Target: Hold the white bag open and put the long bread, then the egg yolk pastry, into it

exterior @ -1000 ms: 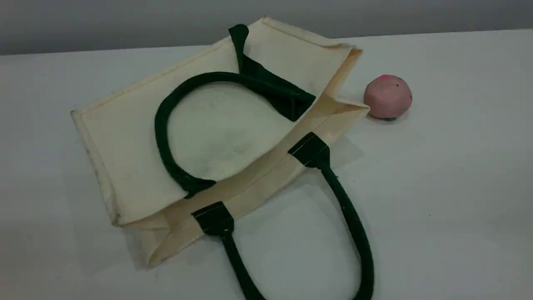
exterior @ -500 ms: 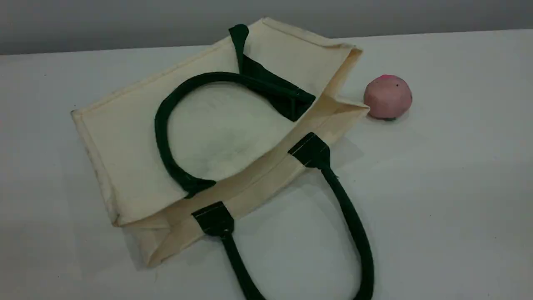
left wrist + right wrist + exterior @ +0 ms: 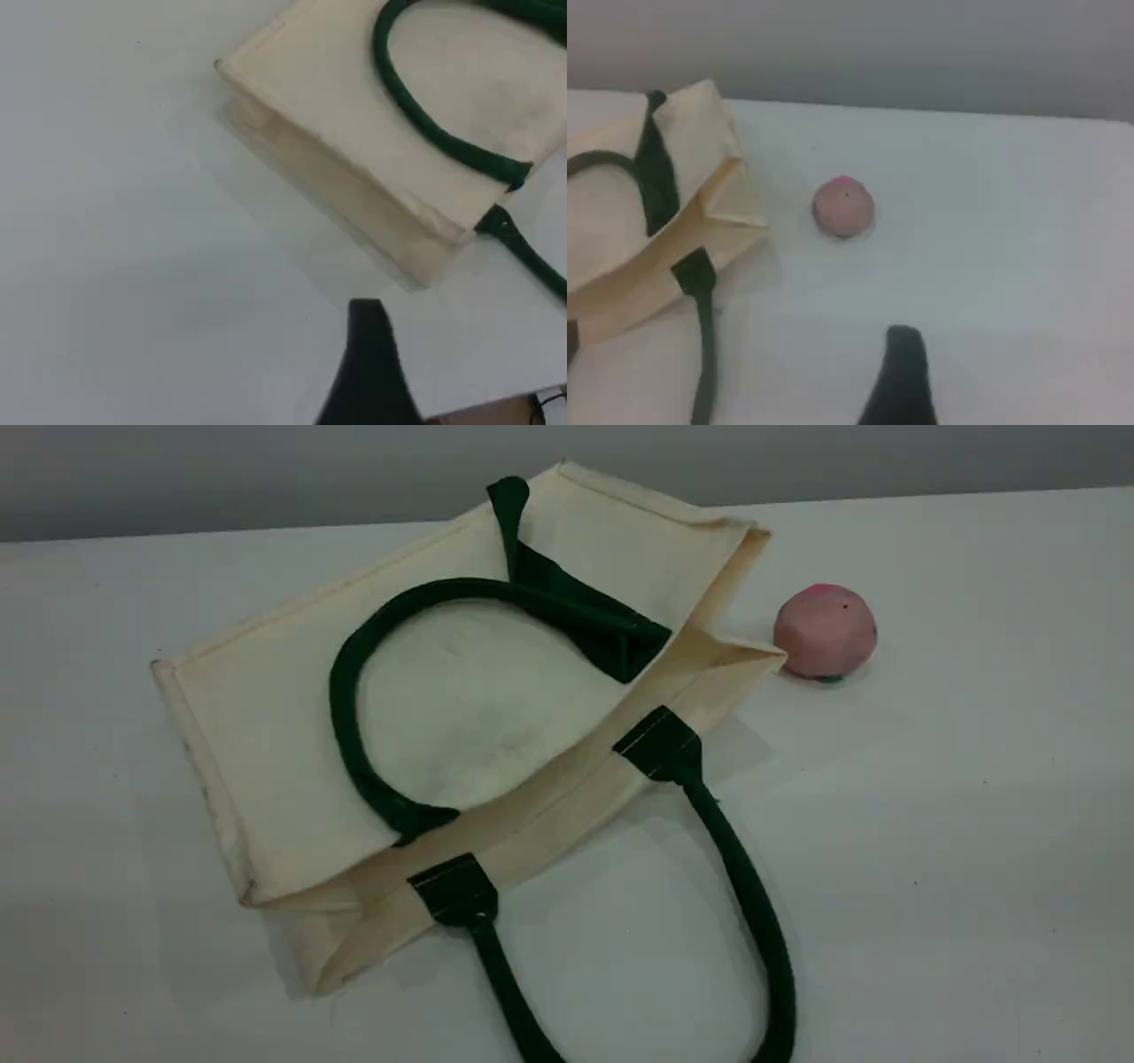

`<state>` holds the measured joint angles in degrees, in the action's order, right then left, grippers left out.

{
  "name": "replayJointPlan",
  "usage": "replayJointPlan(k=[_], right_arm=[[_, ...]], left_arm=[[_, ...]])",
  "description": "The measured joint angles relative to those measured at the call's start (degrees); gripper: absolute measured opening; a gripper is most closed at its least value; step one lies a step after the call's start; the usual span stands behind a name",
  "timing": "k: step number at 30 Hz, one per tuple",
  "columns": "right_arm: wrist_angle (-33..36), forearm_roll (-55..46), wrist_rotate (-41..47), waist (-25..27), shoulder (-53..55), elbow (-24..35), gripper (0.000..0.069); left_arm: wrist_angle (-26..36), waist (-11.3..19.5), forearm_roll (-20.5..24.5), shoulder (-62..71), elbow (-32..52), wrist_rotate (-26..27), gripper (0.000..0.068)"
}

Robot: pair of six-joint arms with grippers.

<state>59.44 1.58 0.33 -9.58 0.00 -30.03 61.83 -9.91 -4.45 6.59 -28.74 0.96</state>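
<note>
one pink ball (image 3: 825, 631) beside white bag (image 3: 266, 726)

dim, flat light; soft shadows under white bag (image 3: 292, 717); wrist views blurry, scene view sharper.

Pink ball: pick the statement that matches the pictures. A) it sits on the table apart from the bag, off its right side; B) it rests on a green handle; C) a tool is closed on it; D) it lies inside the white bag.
A: the pink ball sits on the bare table, clear of the white bag, with no tool on it.
</note>
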Motion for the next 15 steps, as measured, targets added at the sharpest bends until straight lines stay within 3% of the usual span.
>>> replayJointPlan(k=[5, 15], right_arm=[[2.6, 0.5, -0.3, 1.8, 0.0, 0.1, 0.0554], [1.5, 4.3, -0.9, 7.5, 0.0, 1.2, 0.0554]], left_arm=[[0.0, 0.0, 0.0, 0.0, 0.0, 0.0, 0.0473], [-0.1, 0.0, 0.0, 0.0, 0.0, 0.0, 0.0473]])
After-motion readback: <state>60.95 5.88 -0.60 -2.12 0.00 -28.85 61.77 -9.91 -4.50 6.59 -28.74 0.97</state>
